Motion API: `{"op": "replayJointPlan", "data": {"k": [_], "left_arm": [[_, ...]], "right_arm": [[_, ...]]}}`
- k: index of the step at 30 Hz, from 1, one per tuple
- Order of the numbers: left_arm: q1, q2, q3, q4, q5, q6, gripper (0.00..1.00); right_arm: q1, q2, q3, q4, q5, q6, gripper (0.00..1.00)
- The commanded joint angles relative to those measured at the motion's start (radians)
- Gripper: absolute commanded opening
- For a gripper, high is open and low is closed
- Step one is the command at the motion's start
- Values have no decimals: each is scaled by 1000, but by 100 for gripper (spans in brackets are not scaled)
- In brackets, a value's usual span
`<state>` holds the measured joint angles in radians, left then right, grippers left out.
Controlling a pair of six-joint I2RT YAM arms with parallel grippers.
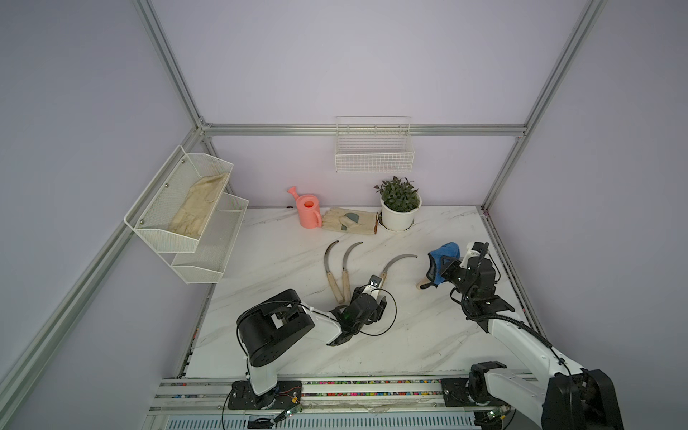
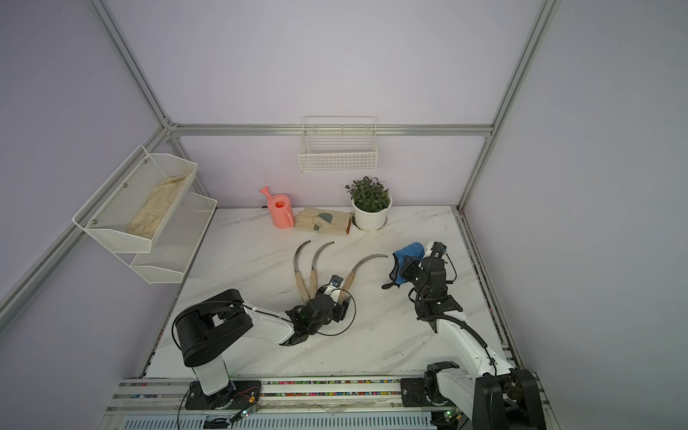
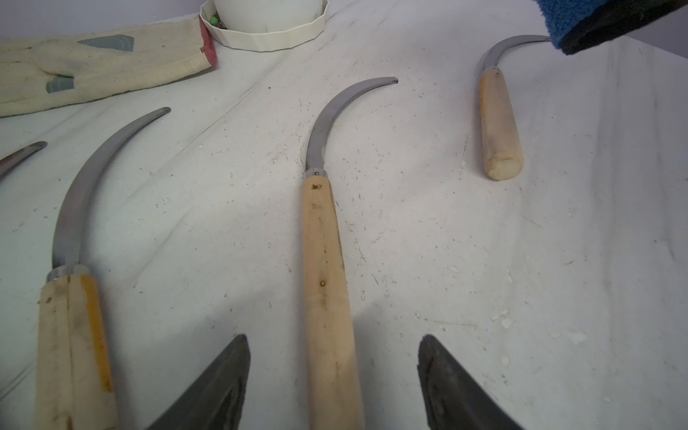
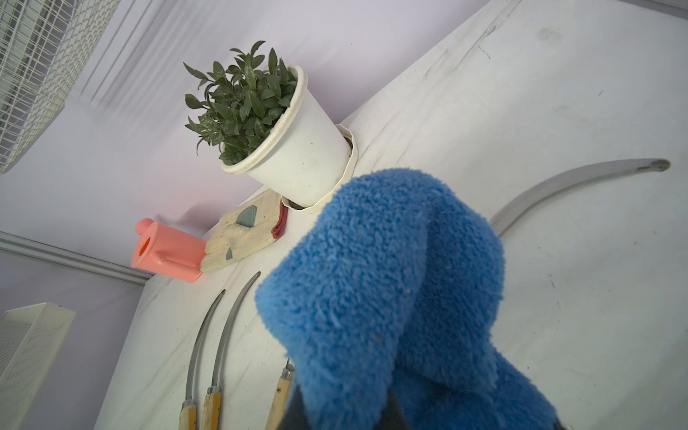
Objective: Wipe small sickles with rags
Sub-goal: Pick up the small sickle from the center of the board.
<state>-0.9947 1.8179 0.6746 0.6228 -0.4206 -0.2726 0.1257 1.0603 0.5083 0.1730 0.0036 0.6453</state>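
Jaws of the left gripper (image 3: pixel 333 357) are standing apart in the left wrist view, straddling one sickle (image 3: pixel 324 260) at its handle, not touching. In both top views the right gripper (image 1: pixel 446 270) is clamping the blue rag (image 1: pixel 443 253) over another sickle (image 1: pixel 424 284). In the right wrist view the blue rag is covering part of its blade.

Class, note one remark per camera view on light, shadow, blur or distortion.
In both top views, even light, wide lens splaying the frame rails outward; in the left wrist view, the middle sickle sharp, soft shadow between the left tool's fingers; in the right wrist view, the blue rag looms large, the wire basket soft.
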Motion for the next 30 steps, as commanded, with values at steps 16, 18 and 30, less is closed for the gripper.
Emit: {"op": "replayJointPlan", "data": {"k": [16, 18, 30], "left_arm": [[-16, 56, -43, 66, 7, 12, 29], [-16, 57, -53, 84, 19, 17, 28], [-13, 104, -74, 219, 38, 55, 37]], "right_arm": [[14, 21, -27, 59, 12, -3, 0], [15, 23, -28, 62, 11, 0, 0], [19, 23, -27, 57, 6, -6, 0]]}}
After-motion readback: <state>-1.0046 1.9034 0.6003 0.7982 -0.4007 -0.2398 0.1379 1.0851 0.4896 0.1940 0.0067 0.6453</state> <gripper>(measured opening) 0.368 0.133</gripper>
